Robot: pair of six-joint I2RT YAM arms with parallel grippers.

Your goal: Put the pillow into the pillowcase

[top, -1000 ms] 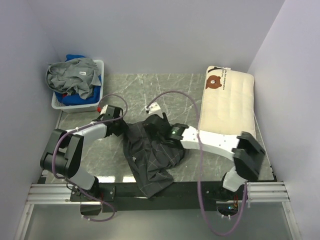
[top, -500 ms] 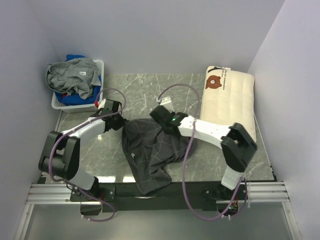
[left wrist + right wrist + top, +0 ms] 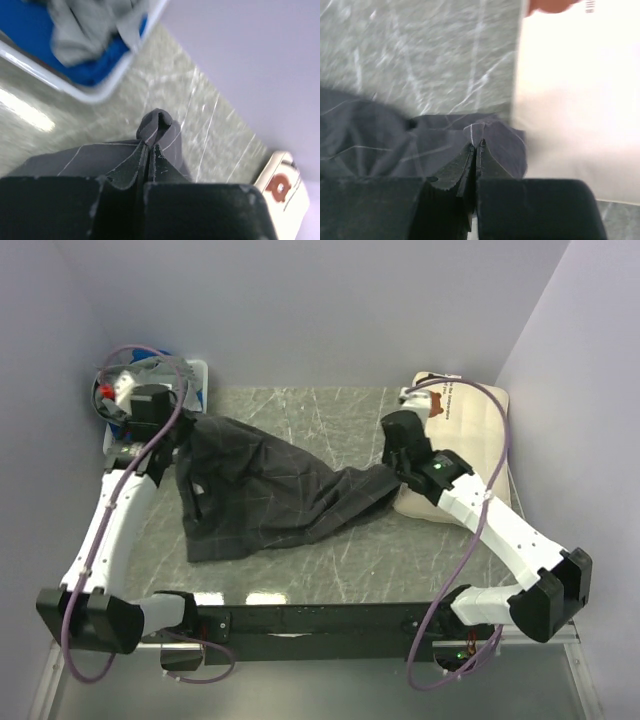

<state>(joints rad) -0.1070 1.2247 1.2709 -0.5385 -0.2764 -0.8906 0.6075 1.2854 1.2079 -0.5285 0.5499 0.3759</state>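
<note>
The dark charcoal pillowcase [image 3: 265,490] with thin light grid lines is stretched across the table between both arms. My left gripper [image 3: 185,430] is shut on its far left corner, and a fold of the pillowcase [image 3: 156,125] sticks out past the fingertips. My right gripper [image 3: 400,472] is shut on the right end of the pillowcase [image 3: 485,131], right at the pillow's left edge. The cream-white pillow [image 3: 470,430] lies along the right side, its brown bear face at the far end partly behind the right arm's cable. In the right wrist view the pillow [image 3: 580,100] fills the right half.
A white basket [image 3: 200,375] of grey and blue clothes stands at the far left corner, partly behind my left wrist; in the left wrist view the basket [image 3: 85,90] shows close by. The table [image 3: 300,415] is grey marbled. Walls close in on three sides.
Both grippers closed on the crumpled pillowcase at the near middle and pulled it apart. The left went to the far left, the right to the pillow, and the fabric is now stretched out.
</note>
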